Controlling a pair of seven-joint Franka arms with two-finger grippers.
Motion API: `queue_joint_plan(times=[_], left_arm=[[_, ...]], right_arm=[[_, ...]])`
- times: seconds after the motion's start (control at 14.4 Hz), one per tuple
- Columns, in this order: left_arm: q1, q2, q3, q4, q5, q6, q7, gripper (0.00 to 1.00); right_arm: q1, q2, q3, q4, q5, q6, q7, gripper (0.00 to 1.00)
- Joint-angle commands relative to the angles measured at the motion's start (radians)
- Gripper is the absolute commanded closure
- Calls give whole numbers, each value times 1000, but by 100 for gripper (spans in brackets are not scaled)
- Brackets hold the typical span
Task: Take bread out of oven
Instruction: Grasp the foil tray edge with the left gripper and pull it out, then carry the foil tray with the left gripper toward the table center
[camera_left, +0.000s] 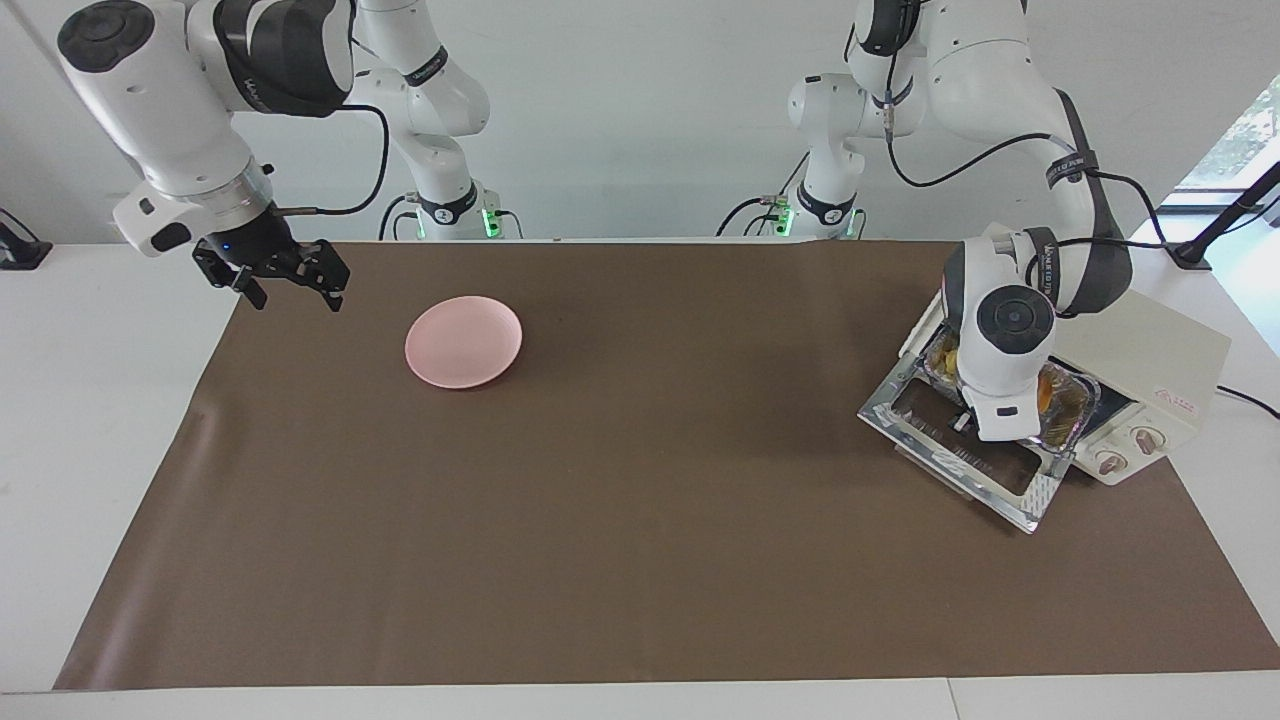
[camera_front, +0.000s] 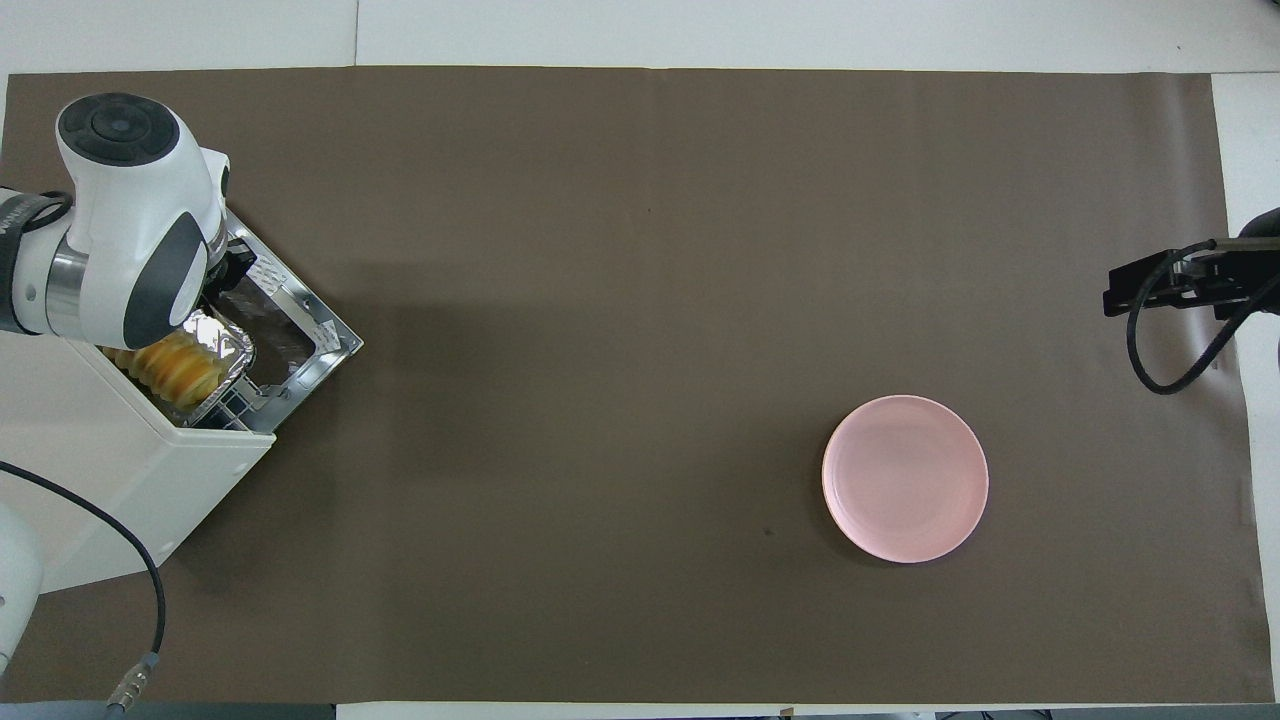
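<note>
One brown mat (camera_left: 640, 520) covers the white table (camera_left: 100, 400); left gripper (camera_left: 962, 420) pinches the foil tray (camera_front: 225, 345) at the oven (camera_front: 130, 470), right gripper (camera_left: 290, 285) spread over the mat's corner.

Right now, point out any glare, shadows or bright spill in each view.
Facing view: daylight blows out the window at the left arm's end; the oven door's metal frame glints. Overhead view: the foil tray under the bread shines, and a soft shadow spreads on the brown mat beside the oven.

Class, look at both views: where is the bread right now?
The bread lies in a foil tray at the mouth of the oven, over its open door, at the left arm's end of the table, under that arm's wrist.
</note>
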Motion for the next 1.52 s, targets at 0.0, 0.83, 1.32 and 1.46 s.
queue_joint_plan(times=[0.0, 0.83, 1.32, 1.46], left_arm=[[-50, 43, 2, 115, -46, 9, 7, 100], [-427, 112, -1, 282, -368, 0, 13, 100], [-518, 97, 2, 232, -421, 17, 25, 100], [-547, 91, 2, 218, -421, 25, 153, 100]], right_arm=[[-5, -16, 7, -14, -17, -7, 5, 0], [-5, -16, 7, -16, -17, -7, 5, 0], [-5, -16, 7, -14, -17, -7, 3, 0], [-5, -16, 7, -14, -17, -7, 5, 0]])
